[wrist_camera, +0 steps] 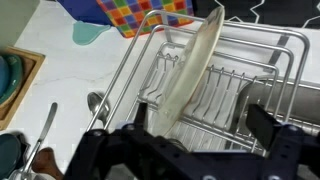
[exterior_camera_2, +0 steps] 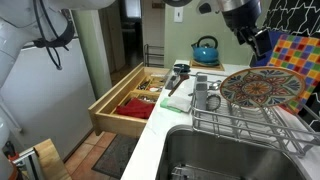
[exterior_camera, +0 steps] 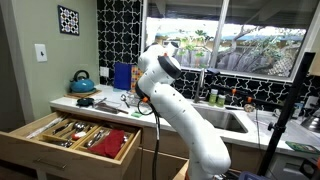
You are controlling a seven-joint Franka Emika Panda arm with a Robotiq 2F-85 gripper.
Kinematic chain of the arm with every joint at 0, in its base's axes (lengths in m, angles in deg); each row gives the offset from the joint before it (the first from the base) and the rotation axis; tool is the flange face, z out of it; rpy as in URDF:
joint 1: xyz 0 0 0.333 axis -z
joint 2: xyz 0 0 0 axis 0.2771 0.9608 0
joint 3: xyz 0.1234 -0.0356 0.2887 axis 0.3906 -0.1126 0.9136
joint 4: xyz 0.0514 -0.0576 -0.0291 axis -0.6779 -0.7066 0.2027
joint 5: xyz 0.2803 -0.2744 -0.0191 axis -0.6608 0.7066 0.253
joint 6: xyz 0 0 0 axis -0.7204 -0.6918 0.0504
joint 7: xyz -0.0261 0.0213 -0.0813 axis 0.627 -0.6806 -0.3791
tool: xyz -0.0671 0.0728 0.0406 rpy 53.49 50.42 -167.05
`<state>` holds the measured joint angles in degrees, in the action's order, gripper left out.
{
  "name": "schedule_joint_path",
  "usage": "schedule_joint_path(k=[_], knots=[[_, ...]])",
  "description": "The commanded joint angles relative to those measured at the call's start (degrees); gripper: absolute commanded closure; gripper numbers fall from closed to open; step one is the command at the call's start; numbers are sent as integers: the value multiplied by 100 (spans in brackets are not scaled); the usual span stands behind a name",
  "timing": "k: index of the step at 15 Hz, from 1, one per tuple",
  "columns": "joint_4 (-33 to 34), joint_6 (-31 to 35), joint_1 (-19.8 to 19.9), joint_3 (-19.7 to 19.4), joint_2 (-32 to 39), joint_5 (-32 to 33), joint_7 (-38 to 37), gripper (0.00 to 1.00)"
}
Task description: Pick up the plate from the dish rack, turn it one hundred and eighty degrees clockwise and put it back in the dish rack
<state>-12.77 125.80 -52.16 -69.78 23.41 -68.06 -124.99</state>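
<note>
- The plate (exterior_camera_2: 258,88) was in the rack (exterior_camera_2: 250,128), standing on edge between the wires and leaning a bit. In that exterior view the patterned orange-brown face was showing.
- In the wrist view the plate (wrist_camera: 195,70) was nearly edge-on. You saw mostly its pale beige side, and its bottom edge sat down among the wires of the rack (wrist_camera: 262,85).
- The pincer (exterior_camera_2: 260,44) was wide open and gripping nothing. It hung just above the plate's top rim and I couldn't see any contact.
- From the wrist, the pincer (wrist_camera: 205,128) had its two dark fingers spread apart low in the picture, with the plate's lower part showing in the gap between them.
- A checkered mat (exterior_camera_2: 296,55) stood right behind the plate, on the far right. It also showed at the top of the wrist view (wrist_camera: 140,15).
- The rack sat on a white worktop (exterior_camera_2: 165,115) beside the sink (exterior_camera_2: 225,160), which was nearer the camera.
- Left of the rack, a wooden drawer (exterior_camera_2: 125,100) was pulled open with cutlery in its compartments. A teal kettle (exterior_camera_2: 205,48) sat at the far end of the worktop.
- A spoon (wrist_camera: 95,100) lay on the worktop just left of the rack in the wrist view.
- In the wider exterior view the white arm (exterior_camera: 180,110) blocked the middle. I couldn't make out the plate there, only the drawer (exterior_camera: 70,135) and kettle (exterior_camera: 82,80).
</note>
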Motion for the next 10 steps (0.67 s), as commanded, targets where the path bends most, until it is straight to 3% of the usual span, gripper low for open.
schedule_joint_path(k=[1, 5, 6, 10], knots=[[6, -399, -101, -453, 224, 469, -194, 0], [-44, -424, -203, -617, 221, 734, -169, 0], [42, 23, -221, -265, -231, 945, -96, 0], [55, 195, -245, -161, -344, 1130, -92, 0]])
